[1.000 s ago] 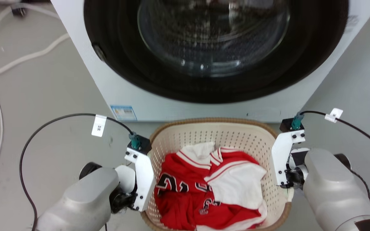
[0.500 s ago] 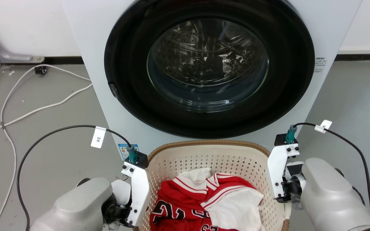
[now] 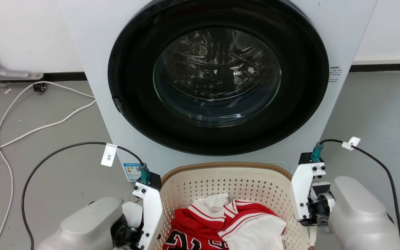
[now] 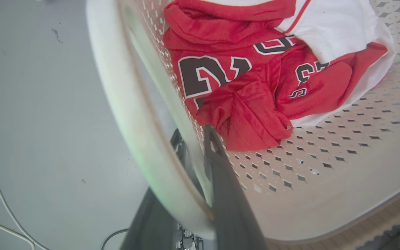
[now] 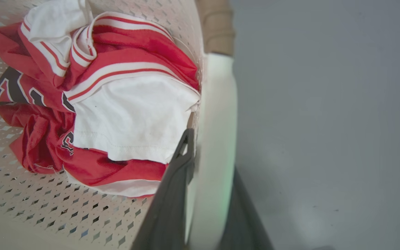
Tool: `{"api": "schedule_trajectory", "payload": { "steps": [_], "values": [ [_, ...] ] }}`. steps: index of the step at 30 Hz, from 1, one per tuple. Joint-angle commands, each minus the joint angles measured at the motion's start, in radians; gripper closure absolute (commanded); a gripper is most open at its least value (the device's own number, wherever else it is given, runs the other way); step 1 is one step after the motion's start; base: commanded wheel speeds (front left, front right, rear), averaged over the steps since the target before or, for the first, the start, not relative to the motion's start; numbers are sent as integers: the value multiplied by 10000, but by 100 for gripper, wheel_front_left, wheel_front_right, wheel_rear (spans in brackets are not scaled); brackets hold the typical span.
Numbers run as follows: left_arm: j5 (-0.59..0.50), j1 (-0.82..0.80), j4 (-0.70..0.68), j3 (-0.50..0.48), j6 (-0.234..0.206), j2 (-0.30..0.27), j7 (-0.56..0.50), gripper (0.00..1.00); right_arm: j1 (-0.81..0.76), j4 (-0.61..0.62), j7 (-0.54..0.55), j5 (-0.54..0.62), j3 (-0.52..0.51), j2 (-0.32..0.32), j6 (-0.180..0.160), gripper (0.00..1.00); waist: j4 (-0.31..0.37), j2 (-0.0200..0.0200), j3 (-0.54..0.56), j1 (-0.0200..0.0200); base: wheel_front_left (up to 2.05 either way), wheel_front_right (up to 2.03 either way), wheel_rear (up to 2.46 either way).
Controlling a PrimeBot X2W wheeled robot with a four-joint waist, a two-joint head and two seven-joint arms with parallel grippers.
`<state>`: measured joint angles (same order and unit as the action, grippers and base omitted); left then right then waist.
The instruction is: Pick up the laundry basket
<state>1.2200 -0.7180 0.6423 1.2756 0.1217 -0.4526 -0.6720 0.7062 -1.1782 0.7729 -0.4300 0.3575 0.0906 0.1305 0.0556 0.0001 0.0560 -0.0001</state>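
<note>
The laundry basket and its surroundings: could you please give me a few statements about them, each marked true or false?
1. The laundry basket holds red and white clothing. True.
2. The left tool has one finger inside the basket wall and one outside. True.
3. The washing machine has its round door swung wide open. False: the glass door is shut.
4. The right tool hangs free, well clear of the basket. False: it straddles the basket's right side, one finger inside and one outside.
5. The white cables lie at the robot's right. False: they lie at its left.
</note>
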Motion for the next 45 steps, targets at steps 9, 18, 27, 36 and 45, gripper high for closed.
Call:
{"api": "schedule_trajectory", "payload": {
  "steps": [9, 18, 27, 36, 45],
  "values": [
    [17, 361, 160, 93, 163, 332, -190, 100, 50, 1, 98, -214, 378, 353, 2, 100, -5, -1, 12, 1, 0, 0, 0],
    [114, 401, 213, 92, 163, 554, -354, 100, 39, -118, 7, -459, 545, 357, 2, 100, -74, -1, 10, 1, 0, 0, 0],
    [109, 410, 217, 91, 165, 552, -162, 100, 66, -31, -45, -591, 849, 354, 2, 100, -182, -1, -10, 1, 0, 0, 0],
    [122, 321, 338, 87, 165, 584, 85, 100, -22, 64, -235, -741, 1194, 450, 4, 100, -231, -1, -10, 1, 0, 0, 0],
    [-123, 225, 552, 81, 164, 601, 378, 100, 73, -52, -381, -918, 1389, 523, 4, 100, -195, -1, -24, 1, 0, 0, 0]
  ]
}}
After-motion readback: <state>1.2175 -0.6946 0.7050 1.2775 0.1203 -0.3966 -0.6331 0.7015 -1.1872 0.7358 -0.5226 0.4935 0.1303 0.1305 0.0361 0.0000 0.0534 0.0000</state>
